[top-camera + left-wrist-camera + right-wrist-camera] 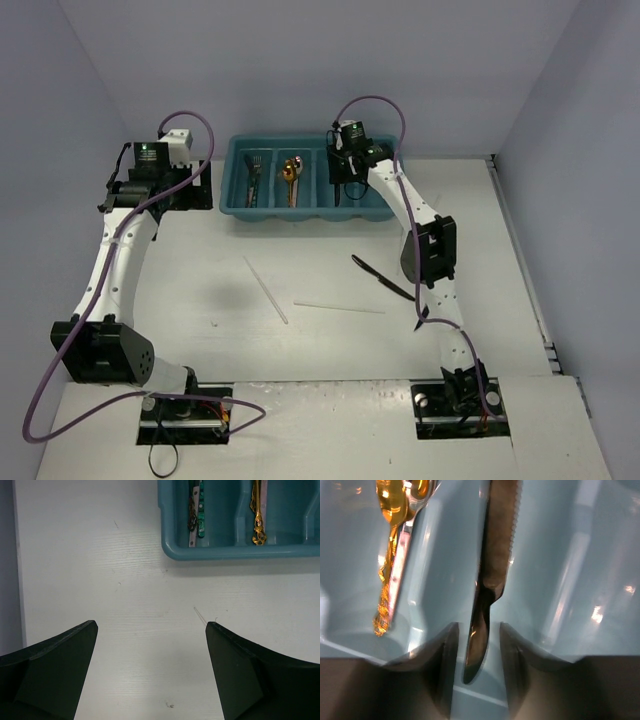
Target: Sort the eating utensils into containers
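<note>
1. Cutlery sorting on my remote rig: the teal tray [310,213] lies at the far side of the white bench [180,290], its four long compartments side by side.
2. My right end effector [478,630] hangs low over the third compartment from the left. A dark knife [497,555] with a serrated blade lies in that compartment, its handle end between the fingers [445,655]. I see a slim gap on each side, so the grip is released.
3. My left end effector [151,625] hovers over bare bench near the tray's near left corner, fingers spread wide, holding nothing.
4. Utensils with dark, green and pale handles lie in the leftmost compartment. A gold spoon [290,172] lies in the next one, with a silver handle under it in the right wrist view.
5. Out on the bench, a second dark knife [382,277] lies slantwise just beside the right arm. One pale stick [266,290] lies slanted near the middle, and another pale stick [338,307] lies almost level, near it but apart.
</note>
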